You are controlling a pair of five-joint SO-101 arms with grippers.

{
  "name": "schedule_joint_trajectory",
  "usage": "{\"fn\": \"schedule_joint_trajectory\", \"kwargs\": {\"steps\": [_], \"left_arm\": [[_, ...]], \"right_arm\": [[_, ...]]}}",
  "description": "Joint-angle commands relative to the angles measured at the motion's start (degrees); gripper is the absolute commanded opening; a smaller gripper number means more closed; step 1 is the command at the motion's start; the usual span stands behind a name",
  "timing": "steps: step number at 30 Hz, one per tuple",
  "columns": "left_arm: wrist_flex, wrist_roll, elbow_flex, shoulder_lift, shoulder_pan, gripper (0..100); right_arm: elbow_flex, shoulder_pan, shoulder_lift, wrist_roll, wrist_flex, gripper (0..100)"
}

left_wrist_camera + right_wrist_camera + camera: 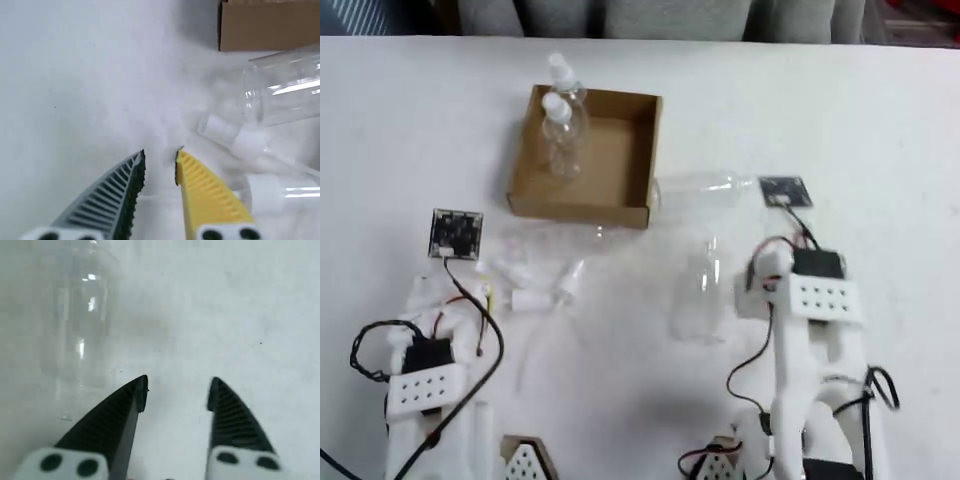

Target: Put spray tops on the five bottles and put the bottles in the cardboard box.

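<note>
Both pairs of jaws are parted and empty: a narrow gap is kept on the left gripper, a wider one on the right gripper. In the high view the cardboard box is found upper left of centre, with one capped bottle inside it and a second capped bottle at its far wall. A lying bottle is seen just right of the box, a middle bottle near the frame's centre, and loose spray tops lower left of centre. The bottles are judged empty, light, thin-walled and slippery, so they are best gripped gently around mid-body; the tops are best taken at the collar.
</note>
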Motion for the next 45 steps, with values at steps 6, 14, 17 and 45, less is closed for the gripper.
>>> {"fn": "schedule_joint_trajectory", "kwargs": {"steps": [6,14,17,45], "left_arm": [[21.8,4.7,-18.8,-0.8,12.8,11],[28.4,13.8,-31.3,-0.7,33.5,11],[26.2,19.4,-31.8,-0.7,44.4,11],[15.4,47.3,-60.7,53.8,60.4,27]], "right_arm": [[8.0,18.7,-1.5,7.9,-6.9,7.0],[12.7,25.9,-1.5,8.1,-17.7,6.9],[12.7,27.6,-1.5,4.9,-18.4,7.0],[13.5,24.7,-1.5,5.0,-18.5,7.0]]}}
